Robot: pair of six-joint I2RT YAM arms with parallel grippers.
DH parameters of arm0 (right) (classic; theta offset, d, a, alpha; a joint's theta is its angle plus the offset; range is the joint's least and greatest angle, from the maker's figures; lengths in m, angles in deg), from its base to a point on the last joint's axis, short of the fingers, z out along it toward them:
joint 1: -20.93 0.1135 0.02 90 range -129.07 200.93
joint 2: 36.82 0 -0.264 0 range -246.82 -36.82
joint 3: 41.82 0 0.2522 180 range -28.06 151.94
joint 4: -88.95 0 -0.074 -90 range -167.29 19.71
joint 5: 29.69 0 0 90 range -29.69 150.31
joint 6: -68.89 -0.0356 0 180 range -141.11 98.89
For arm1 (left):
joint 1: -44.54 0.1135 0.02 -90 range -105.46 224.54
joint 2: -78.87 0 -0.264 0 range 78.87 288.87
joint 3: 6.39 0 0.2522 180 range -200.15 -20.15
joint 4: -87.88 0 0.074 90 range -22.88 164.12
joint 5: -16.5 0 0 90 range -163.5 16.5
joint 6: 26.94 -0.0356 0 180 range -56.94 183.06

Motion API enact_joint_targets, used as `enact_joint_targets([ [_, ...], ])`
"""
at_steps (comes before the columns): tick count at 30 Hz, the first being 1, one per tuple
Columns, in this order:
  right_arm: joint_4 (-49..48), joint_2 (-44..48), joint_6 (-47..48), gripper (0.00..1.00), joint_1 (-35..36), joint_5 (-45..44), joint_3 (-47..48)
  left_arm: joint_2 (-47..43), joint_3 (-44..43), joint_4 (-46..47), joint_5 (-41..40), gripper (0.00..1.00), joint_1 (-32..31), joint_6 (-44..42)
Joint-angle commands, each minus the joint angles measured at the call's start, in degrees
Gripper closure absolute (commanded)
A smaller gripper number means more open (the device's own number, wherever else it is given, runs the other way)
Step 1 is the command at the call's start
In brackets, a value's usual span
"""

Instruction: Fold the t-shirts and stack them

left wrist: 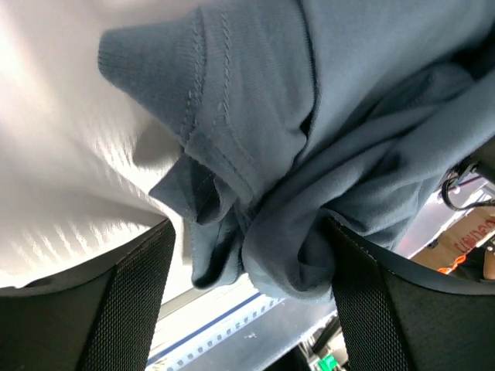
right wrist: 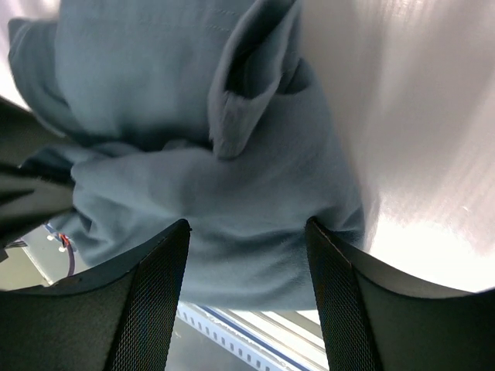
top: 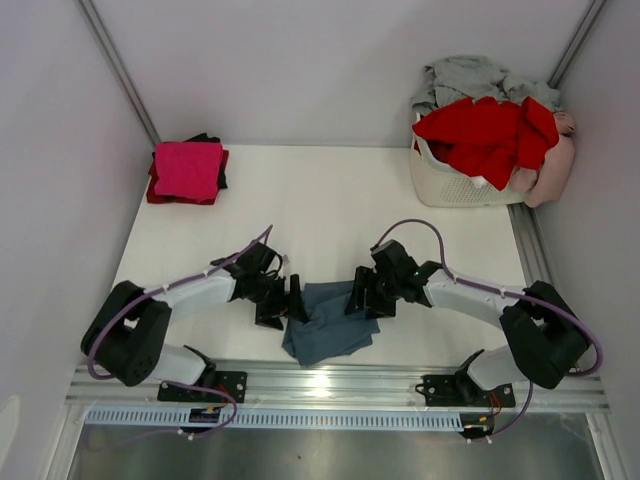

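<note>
Up front, crumpled blue-grey t-shirt (top: 325,335)

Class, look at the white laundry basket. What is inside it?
The basket holds a red shirt on top, a grey shirt behind it and a pink shirt over the right rim. Anything beneath is covered.

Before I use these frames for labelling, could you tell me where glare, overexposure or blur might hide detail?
Top external: evenly lit and sharp, with only a glare patch on the metal rail. Left wrist: the table is blown out white, while the blue-grey t-shirt shows crisp stitching. Right wrist: the table is washed out at right, and the fingers are dark.
</note>
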Motion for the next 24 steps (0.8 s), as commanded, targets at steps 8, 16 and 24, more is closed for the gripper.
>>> enact_joint_targets([
  [8, 0.24, -2.81, 0.59, 0.34, 1.77, -1.38, 2.27, -21.49, 14.7, 13.26, -6.32, 0.17, -0.9, 9.62],
  [16, 1.47, -3.69, 2.17, 0.34, 1.86, -1.29, 3.24, -45.48, 28.68, 19.34, -10.8, 0.14, -1.16, 14.99],
  [24, 0.42, -4.4, 2.52, 0.34, 2.38, -0.59, 3.06, -48.48, 35.53, 24.6, -14.49, 0.15, -4.41, 15.16],
])
